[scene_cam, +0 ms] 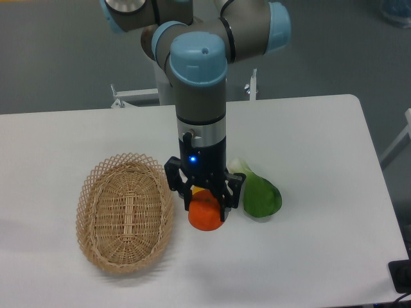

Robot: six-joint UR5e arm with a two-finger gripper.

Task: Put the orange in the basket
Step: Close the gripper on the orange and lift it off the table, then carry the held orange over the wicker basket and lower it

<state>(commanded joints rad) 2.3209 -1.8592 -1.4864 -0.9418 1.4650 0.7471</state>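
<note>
We have the orange (205, 213) clamped between the fingers of our gripper (205, 206), sitting just off the basket (125, 212) at its 3 o'clock side, with the fruit well clear of the table (308, 160). A green vegetable (260, 196) lies at the orange's 2 o'clock, close by. So the grasp looks done, while the carry over the lattice rim and the release into the basket remain.
</note>
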